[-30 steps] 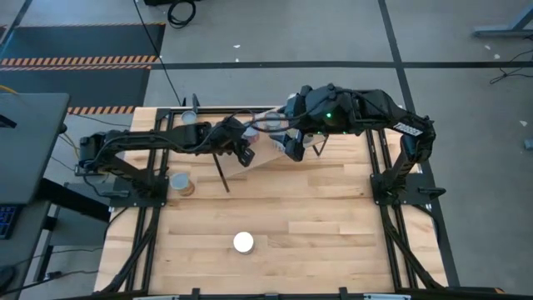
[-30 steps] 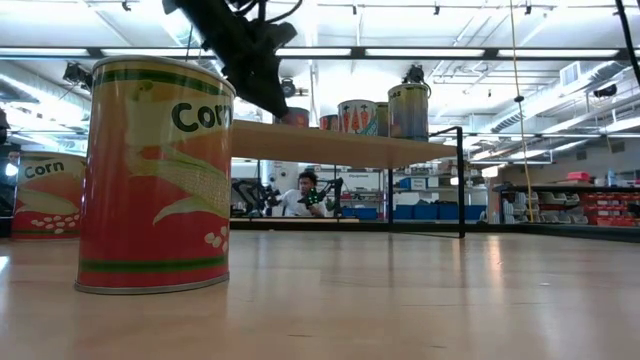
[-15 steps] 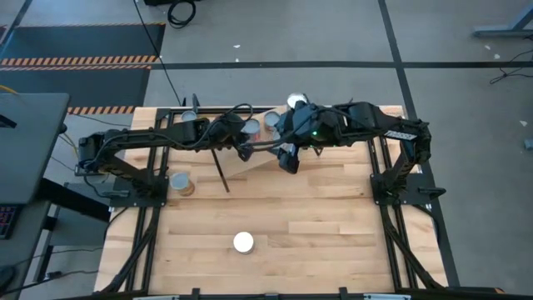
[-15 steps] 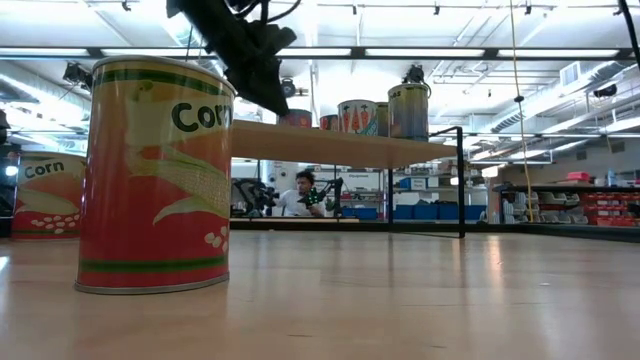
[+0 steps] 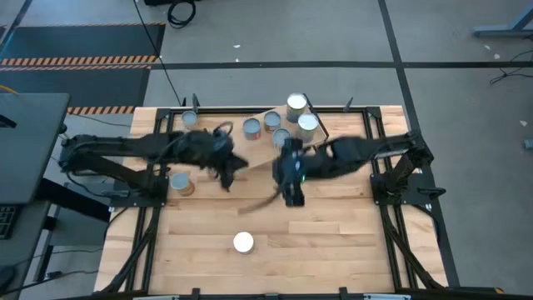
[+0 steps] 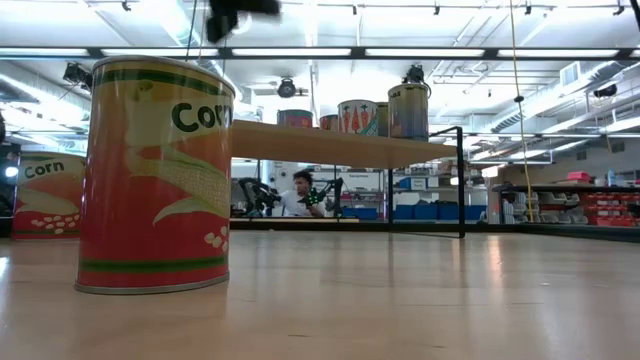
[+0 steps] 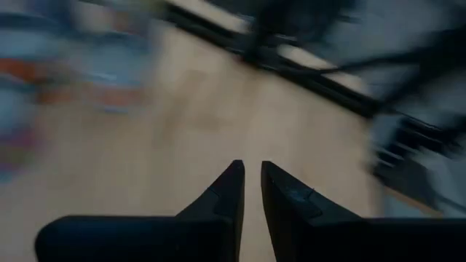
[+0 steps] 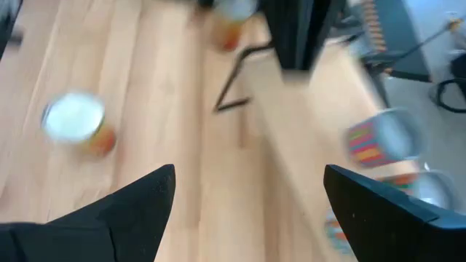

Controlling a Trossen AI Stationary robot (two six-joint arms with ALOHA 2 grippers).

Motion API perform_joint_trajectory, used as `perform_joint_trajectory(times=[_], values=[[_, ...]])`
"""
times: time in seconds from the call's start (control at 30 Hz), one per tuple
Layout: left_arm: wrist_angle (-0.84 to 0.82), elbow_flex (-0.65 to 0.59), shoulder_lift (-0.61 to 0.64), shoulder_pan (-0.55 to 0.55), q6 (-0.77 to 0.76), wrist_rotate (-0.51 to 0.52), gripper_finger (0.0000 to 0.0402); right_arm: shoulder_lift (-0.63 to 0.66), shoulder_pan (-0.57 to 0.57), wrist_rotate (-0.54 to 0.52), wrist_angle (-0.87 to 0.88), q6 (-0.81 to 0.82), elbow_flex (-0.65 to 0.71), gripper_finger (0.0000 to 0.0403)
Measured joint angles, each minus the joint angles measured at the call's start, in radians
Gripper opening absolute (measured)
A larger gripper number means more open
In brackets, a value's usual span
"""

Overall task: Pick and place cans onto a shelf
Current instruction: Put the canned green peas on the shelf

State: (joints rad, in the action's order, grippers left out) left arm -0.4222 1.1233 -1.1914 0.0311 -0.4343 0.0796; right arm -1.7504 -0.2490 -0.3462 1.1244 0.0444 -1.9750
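Observation:
The light wood shelf (image 5: pixel 261 155) stands at the table's far middle on thin black legs; it also shows in the low view (image 6: pixel 340 146). Several cans (image 5: pixel 296 105) stand upright on its board. Three more cans stand on the tabletop: far left (image 5: pixel 190 118), left (image 5: pixel 180 183), and near the middle (image 5: pixel 242 242), which is the big "Corn" can in the low view (image 6: pixel 155 175). My left gripper (image 5: pixel 240 164) is shut and empty (image 7: pixel 251 171), by the shelf's left end. My right gripper (image 5: pixel 291 198) is wide open and empty (image 8: pixel 247 182), over the table on the shelf's near side.
Black frame rails (image 5: pixel 379 167) run along the table's left and right sides. Bare wood (image 5: pixel 333 233) lies between the shelf and the near edge. A person (image 6: pixel 303 192) sits in the room far behind the table.
My right gripper has drawn back from over the shelf toward the table's near edge. My left gripper has risen and moved toward the table's near edge. The cans on the shelf, covered by the arms a second ago, now show from above.

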Motion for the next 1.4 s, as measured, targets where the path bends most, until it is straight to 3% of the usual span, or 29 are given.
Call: perform_joint_trajectory(times=[0.2,0.4,0.57,0.73,0.87,1.03,1.17,1.3,1.4], values=[[-0.029,0.001,0.032,0.312,-0.147,-0.029,0.0054,0.0,-0.069,-0.011,-0.063,0.061,0.148,0.0359],[-0.112,0.0,-0.014,0.561,-0.364,0.105,0.0106,-0.001,-0.096,-0.049,-0.103,0.121,0.184,0.0359],[-0.229,-0.001,0.002,0.663,-0.526,0.224,0.0183,0.003,-0.112,-0.08,-0.107,0.154,0.178,0.0359],[-0.448,-0.001,0.11,0.658,-0.664,0.509,0.0239,0.013,-0.132,-0.082,-0.147,0.202,0.178,0.0359],[-0.737,0.0,0.214,0.51,-0.833,0.658,0.0253,0.02,-0.147,-0.105,-0.167,0.237,0.177,0.0359],[-0.92,-0.001,0.296,0.169,-0.859,0.674,0.0254,0.023,-0.149,-0.129,-0.171,0.246,0.177,0.0359],[-0.917,0.0,0.292,-0.157,-0.655,0.574,0.0258,0.024,-0.116,-0.14,-0.204,0.248,0.177,0.0359],[-0.793,0.0,0.238,-0.432,-0.455,0.471,0.0284,0.024,-0.067,-0.128,-0.256,0.23,0.177,0.0359],[-0.711,0.0,0.186,-0.621,-0.392,0.393,0.0309,0.024,-0.035,-0.124,-0.275,0.216,0.177,0.0359]])
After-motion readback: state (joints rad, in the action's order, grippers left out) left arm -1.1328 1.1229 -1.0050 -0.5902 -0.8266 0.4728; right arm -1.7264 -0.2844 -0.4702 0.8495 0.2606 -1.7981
